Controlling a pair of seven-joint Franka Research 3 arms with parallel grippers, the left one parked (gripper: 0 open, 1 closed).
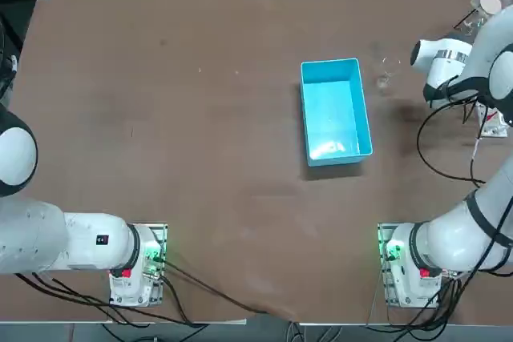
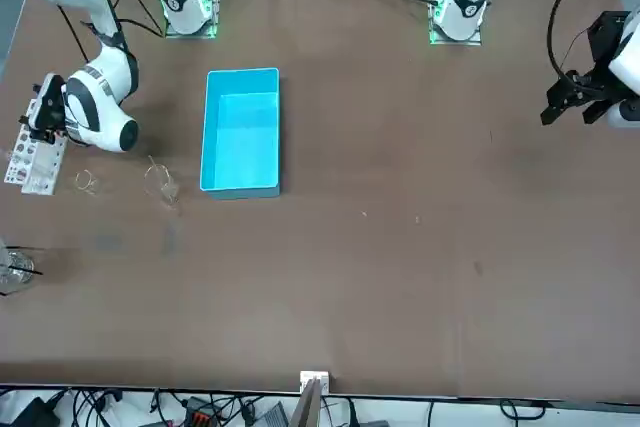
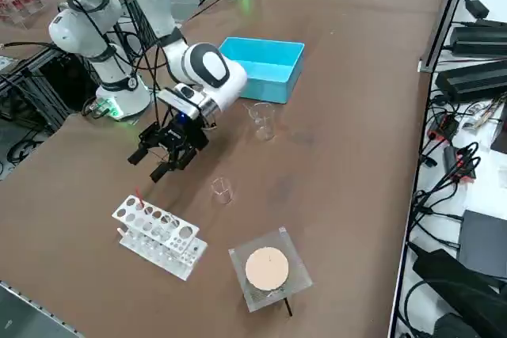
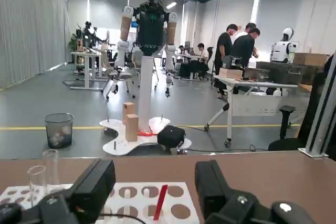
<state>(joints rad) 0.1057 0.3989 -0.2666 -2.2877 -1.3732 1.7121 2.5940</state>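
The right gripper (image 3: 152, 162) hovers low, just beside the white plastic test-tube rack (image 3: 158, 235), fingers apart with nothing between them. A thin red tube (image 4: 160, 201) stands in that rack, and a small clear glass vial (image 3: 222, 190) stands near it.

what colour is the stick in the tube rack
Red. The stick, just beyond the claw, shows best in the right wrist view.

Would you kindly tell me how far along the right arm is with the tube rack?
Early on. Nothing looks done: the blue bin looks empty. In hand: the right gripper hovers open and empty beside the tube rack. Left: all the grasping, it seems.
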